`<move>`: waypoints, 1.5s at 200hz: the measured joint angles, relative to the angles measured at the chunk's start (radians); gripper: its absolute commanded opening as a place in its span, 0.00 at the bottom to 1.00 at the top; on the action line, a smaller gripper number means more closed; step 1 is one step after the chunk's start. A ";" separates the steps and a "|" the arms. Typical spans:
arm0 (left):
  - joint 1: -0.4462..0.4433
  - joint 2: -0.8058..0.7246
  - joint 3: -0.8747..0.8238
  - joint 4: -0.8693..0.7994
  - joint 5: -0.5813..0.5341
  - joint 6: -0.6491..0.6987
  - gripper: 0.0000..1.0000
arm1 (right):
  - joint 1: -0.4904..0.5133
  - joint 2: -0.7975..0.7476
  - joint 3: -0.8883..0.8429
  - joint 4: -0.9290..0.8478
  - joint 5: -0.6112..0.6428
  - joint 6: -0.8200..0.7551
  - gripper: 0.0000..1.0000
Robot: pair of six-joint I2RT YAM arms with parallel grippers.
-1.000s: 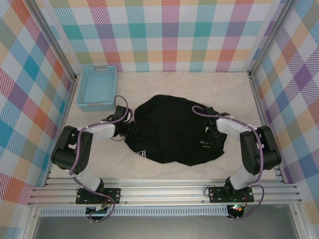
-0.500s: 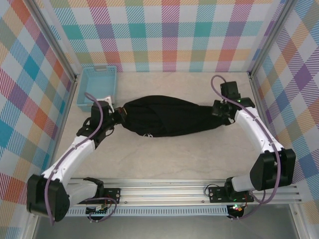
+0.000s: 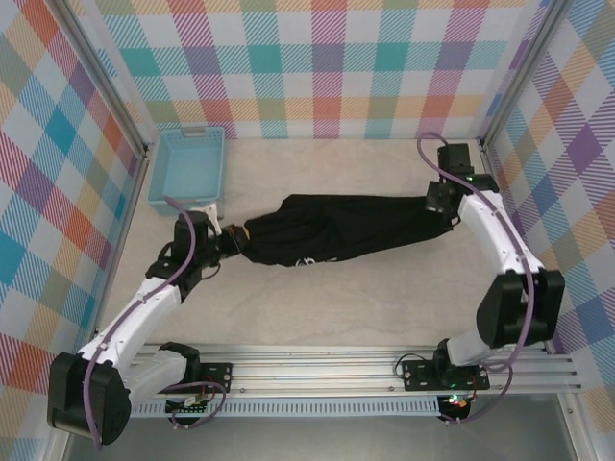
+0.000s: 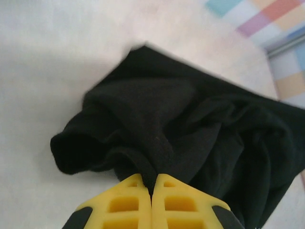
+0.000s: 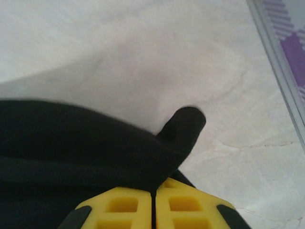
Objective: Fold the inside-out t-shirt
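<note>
Black inside-out t-shirt (image 3: 336, 230) lies drawn into a long band across the tabletop (image 3: 384, 298), left gripper (image 3: 234, 239) clamped on its left end, right gripper (image 3: 435, 204) clamped on its farther right end.

Top view bright, even, sharp; faint shadow under soft black cloth t-shirt (image 3: 336, 230). Wrist views soft-focus; pale marbled worktop (image 5: 143, 47) washed out w/ grey shadow patches.
</note>
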 measured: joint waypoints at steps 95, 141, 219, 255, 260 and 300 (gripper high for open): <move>-0.016 0.065 -0.066 -0.008 0.045 0.002 0.00 | 0.570 0.103 -0.125 0.262 -0.319 -0.102 0.73; -0.016 0.065 -0.066 -0.007 0.041 0.005 0.00 | 0.622 0.251 -0.055 0.287 -0.322 -0.156 0.51; -0.019 0.104 -0.068 -0.045 -0.091 0.031 0.33 | 0.484 0.130 -0.129 0.347 -0.528 -0.129 0.00; -0.102 0.084 -0.066 -0.032 -0.136 0.085 0.53 | 0.430 0.030 -0.170 0.372 -0.704 -0.062 0.00; -0.126 0.080 -0.063 -0.024 -0.143 0.094 0.54 | 0.425 0.029 -0.171 0.375 -0.722 -0.053 0.00; -0.306 0.156 0.026 0.055 -0.156 0.224 0.67 | 0.394 0.030 -0.187 0.378 -0.835 -0.008 0.00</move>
